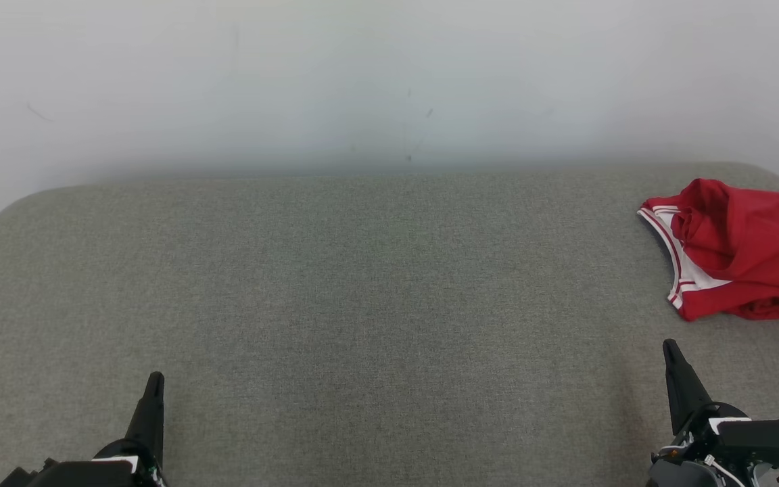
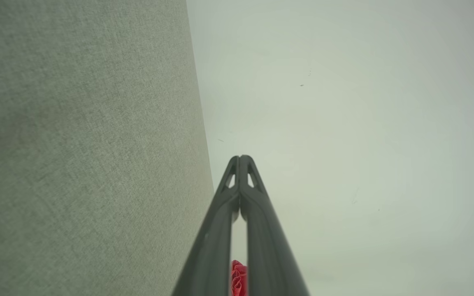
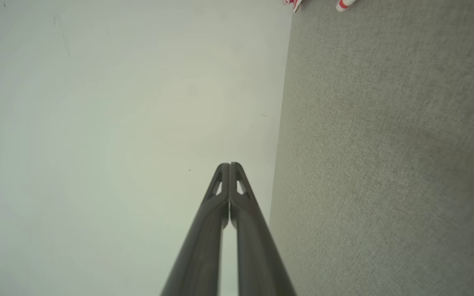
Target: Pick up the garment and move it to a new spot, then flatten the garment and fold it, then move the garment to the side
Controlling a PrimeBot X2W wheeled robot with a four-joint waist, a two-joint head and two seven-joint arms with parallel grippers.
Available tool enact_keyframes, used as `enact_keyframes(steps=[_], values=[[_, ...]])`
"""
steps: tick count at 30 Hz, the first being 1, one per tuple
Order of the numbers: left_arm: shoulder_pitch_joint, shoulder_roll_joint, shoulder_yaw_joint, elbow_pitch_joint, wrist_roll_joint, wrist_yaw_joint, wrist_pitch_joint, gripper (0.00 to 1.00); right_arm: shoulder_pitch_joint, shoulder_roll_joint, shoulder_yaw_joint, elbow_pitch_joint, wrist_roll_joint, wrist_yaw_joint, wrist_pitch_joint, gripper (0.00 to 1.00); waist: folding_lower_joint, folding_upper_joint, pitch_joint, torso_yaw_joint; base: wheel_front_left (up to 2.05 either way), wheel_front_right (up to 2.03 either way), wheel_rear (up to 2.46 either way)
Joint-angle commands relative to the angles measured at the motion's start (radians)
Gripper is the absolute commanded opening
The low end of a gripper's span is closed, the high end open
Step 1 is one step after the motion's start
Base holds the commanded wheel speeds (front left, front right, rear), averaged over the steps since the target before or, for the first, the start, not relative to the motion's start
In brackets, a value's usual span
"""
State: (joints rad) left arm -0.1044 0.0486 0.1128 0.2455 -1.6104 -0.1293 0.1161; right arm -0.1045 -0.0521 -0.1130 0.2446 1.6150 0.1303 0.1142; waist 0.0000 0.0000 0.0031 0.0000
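- Garment: a red jersey with white and dark trim and a dark number, lying crumpled at the far right of the grey padded surface, partly cut off by the head view's right edge.
- It looks like thin, light knit, soft and floppy. It should sag and bunch when lifted, and the smooth fabric may slip from a shallow pinch.
- The white-edged armhole or neck band facing the middle of the surface seems the best place to take hold, since the doubled hem gives the fingers something firmer to bite on.
- Right gripper sits at the lower right, near the jersey but not touching it. Its two fingers are pressed together at the tips, holding nothing.
- Left gripper rests at the lower left, well apart from the jersey, also clenched tip to tip and empty.
- A pale wall rises just behind the surface.
- Nothing stands between the right gripper and the jersey, and the broad middle of the surface offers room for laying it flat.
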Motion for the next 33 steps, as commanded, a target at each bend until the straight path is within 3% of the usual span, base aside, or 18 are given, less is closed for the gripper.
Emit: enact_keyframes(steps=[1, 33], values=[[-0.01, 0.003, 0.003, 0.001, -0.005, -0.003, 0.0, 0.0, -0.008, 0.002, -0.002, 0.001, -0.003, 0.001, 0.002, 0.0, 0.0, 0.0, 0.0, 0.0, 0.0, 0.0, 0.0], [-0.01, 0.003, 0.003, 0.0, -0.005, -0.004, 0.0, 0.0, -0.009, 0.003, -0.003, 0.001, -0.004, 0.001, 0.003, 0.0, 0.0, 0.0, 0.0, 0.0, 0.0, 0.0, 0.0]])
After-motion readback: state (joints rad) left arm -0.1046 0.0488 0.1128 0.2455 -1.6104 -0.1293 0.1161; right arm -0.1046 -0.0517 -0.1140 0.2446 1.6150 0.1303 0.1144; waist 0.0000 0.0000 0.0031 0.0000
